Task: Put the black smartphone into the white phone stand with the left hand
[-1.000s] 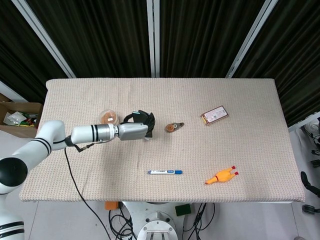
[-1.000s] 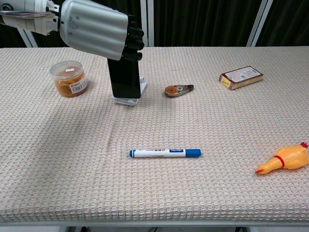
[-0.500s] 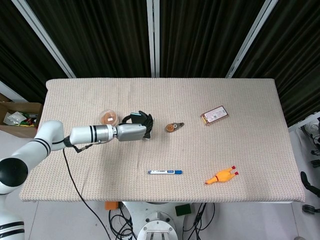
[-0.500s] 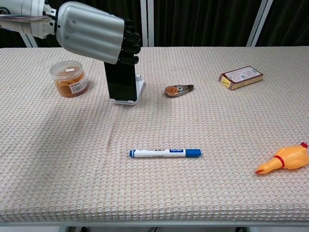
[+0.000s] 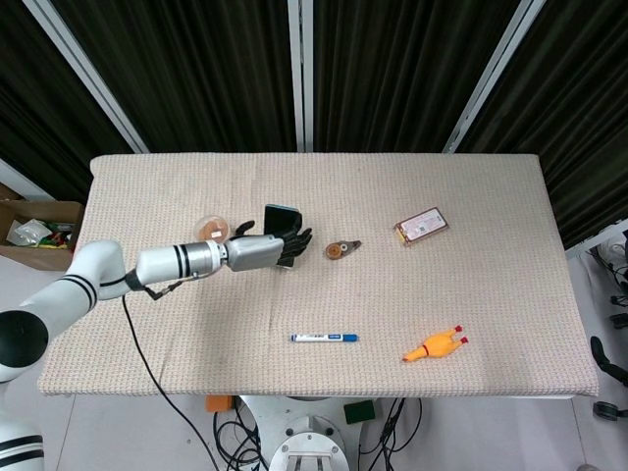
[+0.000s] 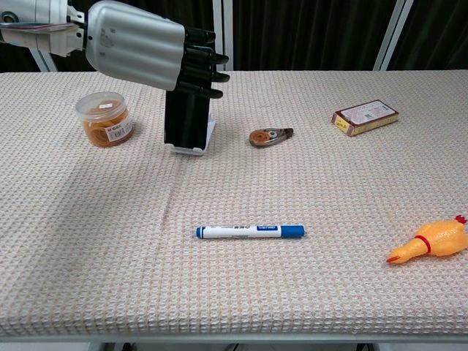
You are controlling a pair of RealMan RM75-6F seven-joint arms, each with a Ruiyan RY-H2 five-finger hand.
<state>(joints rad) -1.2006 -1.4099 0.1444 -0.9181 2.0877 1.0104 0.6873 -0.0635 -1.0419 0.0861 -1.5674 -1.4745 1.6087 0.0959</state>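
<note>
With the black smartphone [image 6: 187, 123] seated in the white phone stand [image 6: 191, 148], the left hand [image 6: 150, 55] fingers [image 6: 207, 64] were spread wide above it, so withdrawal appeared next.

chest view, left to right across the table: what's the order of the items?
Jar of rubber bands → black smartphone in the white phone stand → blue marker → correction tape → box → rubber chicken.
</note>
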